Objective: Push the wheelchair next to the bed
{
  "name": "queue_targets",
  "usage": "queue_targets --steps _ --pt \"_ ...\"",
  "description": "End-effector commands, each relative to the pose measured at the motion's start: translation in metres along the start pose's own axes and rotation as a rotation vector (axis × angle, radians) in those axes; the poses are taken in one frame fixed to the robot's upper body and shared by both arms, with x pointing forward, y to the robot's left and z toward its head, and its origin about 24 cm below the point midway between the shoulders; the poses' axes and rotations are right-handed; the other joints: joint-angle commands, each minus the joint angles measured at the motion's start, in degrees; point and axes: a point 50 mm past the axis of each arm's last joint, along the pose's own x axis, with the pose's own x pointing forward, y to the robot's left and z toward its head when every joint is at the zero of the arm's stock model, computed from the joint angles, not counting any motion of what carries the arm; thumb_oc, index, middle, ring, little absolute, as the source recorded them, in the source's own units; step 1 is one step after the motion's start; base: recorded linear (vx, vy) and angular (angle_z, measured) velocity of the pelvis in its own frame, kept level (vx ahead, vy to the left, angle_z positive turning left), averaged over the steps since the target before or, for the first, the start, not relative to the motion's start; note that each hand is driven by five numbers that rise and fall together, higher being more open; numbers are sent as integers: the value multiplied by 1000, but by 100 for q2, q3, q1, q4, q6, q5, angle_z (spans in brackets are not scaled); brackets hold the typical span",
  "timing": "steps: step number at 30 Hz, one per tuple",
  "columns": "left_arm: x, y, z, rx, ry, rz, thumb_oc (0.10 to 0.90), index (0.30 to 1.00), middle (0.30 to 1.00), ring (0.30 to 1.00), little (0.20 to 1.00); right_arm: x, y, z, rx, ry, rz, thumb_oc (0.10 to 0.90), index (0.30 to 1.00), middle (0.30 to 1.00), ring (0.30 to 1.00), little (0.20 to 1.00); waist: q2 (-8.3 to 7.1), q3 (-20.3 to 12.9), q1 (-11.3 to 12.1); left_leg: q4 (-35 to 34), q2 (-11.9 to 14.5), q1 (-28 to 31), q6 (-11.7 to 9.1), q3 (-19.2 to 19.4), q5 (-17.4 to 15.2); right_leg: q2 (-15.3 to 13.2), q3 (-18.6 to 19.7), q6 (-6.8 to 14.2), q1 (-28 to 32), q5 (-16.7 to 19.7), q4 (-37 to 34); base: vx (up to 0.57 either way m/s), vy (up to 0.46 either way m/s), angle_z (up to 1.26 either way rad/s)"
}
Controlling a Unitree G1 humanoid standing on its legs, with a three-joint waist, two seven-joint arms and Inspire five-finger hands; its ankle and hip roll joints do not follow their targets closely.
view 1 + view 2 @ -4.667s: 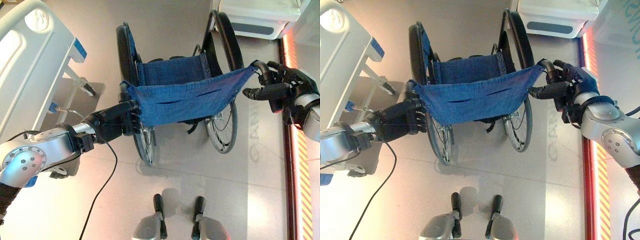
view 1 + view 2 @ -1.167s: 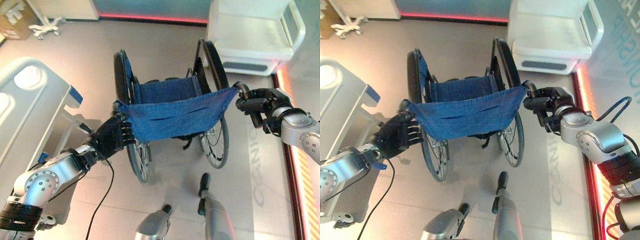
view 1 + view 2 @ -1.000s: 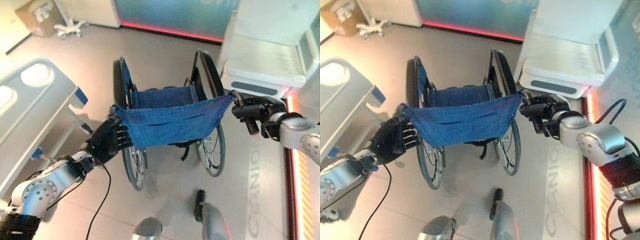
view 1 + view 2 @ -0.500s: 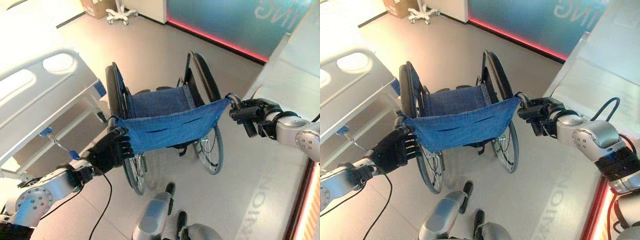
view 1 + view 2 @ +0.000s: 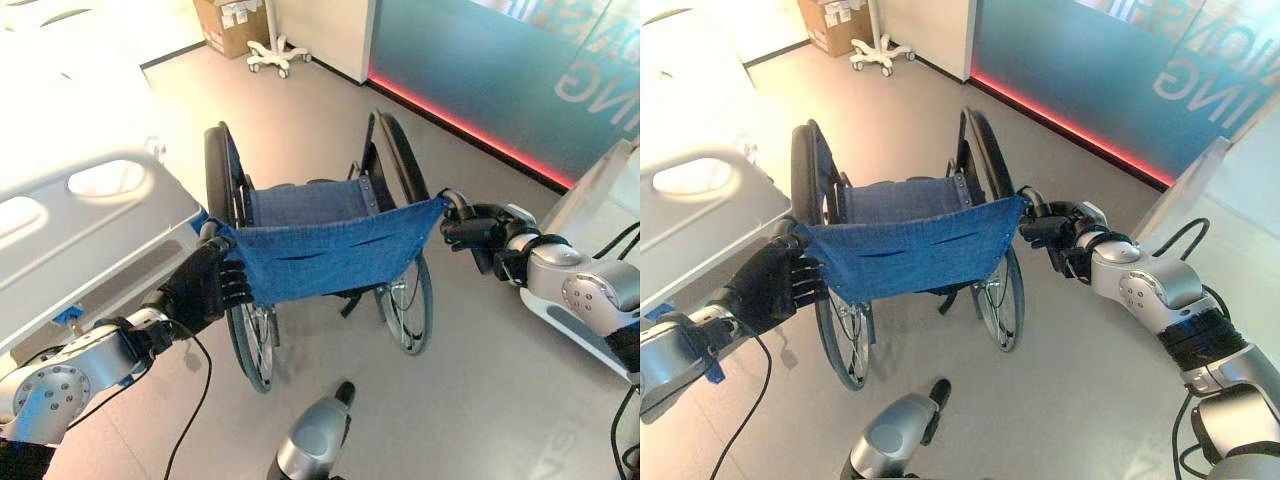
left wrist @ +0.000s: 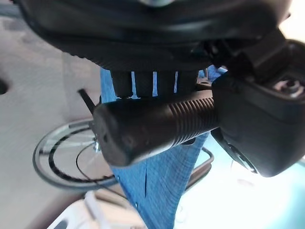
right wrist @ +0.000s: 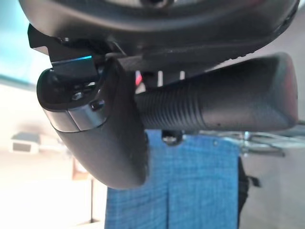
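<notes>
**Wheelchair closing on the bed, push not finished**

Both hands are gripping the wheelchair (image 5: 320, 240) from behind: the left hand (image 5: 205, 288) is clenching round the left grip (image 6: 152, 126), the right hand (image 5: 1060, 230) round the right grip (image 7: 214, 105). The chair is standing on the floor (image 5: 480, 370), its left wheel (image 5: 222, 190) just beside the bed (image 5: 90, 220) rail. It is looking nearly alongside; what is probably remaining is easing it parallel and letting go.
</notes>
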Motion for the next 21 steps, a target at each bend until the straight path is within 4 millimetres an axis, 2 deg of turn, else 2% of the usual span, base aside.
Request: queue_targets --steps 1,2,3,5,6,7,9,10,11,12,14,18,20,21 --pt "-4 1 74 86 -316 20 400 300 300 300 300 -16 56 8 4 -121 298 400 300 300 300 300 30 -748 -818 -188 -508 -334 -155 -850 24 433 -524 -636 135 980 -1406 279 53 39" --pt "-4 1 75 89 -318 16 400 300 300 300 300 -16 55 9 4 -123 297 400 300 300 300 300 40 -725 -843 -156 -522 -331 -162 -863 7 403 -556 -675 83 872 -1561 319 -18 43" --pt "-6 2 78 90 -331 1 400 300 300 300 300 -16 53 12 0 -138 299 400 300 300 300 300 75 -657 -896 -57 -538 -305 -190 -910 -56 319 -623 -784 -126 646 -2289 236 -69 43" --pt "-8 2 80 94 -346 -6 400 300 300 300 300 -17 49 15 0 -150 299 400 300 300 300 300 97 -559 -1001 27 -538 -145 -228 -1005 -179 244 -687 -850 -342 591 -2907 219 -85 51" --pt "-9 1 81 96 -360 -14 400 300 300 300 300 -18 44 19 -1 -164 296 400 300 300 300 300 125 -449 -1122 50 -508 150 -259 -1121 -336 145 -770 -854 -604 702 -3389 171 -77 50" --pt "-10 1 81 96 -362 -15 400 300 300 300 300 -18 43 20 -1 -166 296 400 300 300 300 300 135 -422 -1150 55 -505 211 -262 -1146 -370 127 -787 -848 -628 733 -3448 222 -104 57" --pt "-9 0 79 103 -372 -19 400 300 300 300 300 -21 42 27 0 -176 296 400 300 300 300 300 96 -293 -1394 118 -531 642 -224 -1252 -770 -101 -784 -643 -1279 1362 -3939 269 -114 39" --pt "-9 -1 78 105 -372 -19 400 300 300 300 300 -23 43 29 1 -176 300 400 300 300 300 300 58 -279 -1436 133 -546 746 -219 -1263 -879 -184 -788 -583 -1413 1552 -4072 438 -207 39" --pt "-10 -2 75 112 -371 -17 400 300 300 300 300 -27 45 33 5 -176 313 400 300 300 300 300 -29 -272 -1490 182 -560 989 -218 -1296 -1156 -364 -890 -467 -1595 1860 -4415 453 -214 51" --pt "-10 -3 72 115 -371 -14 400 300 300 300 300 -30 46 34 4 -177 321 400 300 300 300 300 -40 -274 -1523 227 -537 1115 -218 -1326 -1300 -378 -941 -443 -1628 1927 -4456 402 -185 53" --pt "-10 -6 68 119 -371 -18 400 300 300 300 300 -34 45 35 -4 -181 333 400 300 300 300 300 -53 -326 -1570 291 -496 1231 -201 -1337 -1381 -323 -932 -474 -1623 1860 -4350 328 -118 35" --pt "-4 -14 64 102 -361 -57 400 300 300 300 300 -35 44 39 -14 -171 339 400 300 300 300 300 -14 -529 -1699 702 -345 1443 -353 -1379 -1146 -173 -956 -641 -1544 1635 -4144 418 -144 67" --pt "2 -15 60 73 -337 -55 400 300 300 300 300 -33 44 37 -35 -146 351 400 300 300 300 300 62 -705 -1851 1407 -78 1696 -726 -1197 -444 -124 -1200 -875 -1437 1433 -4102 308 -106 34" --pt "2 -15 60 73 -337 -56 400 300 300 300 300 -33 44 37 -35 -146 351 400 300 300 300 300 69 -704 -1855 1417 -71 1693 -732 -1205 -449 -118 -1208 -879 -1431 1432 -4105 215 -122 0"
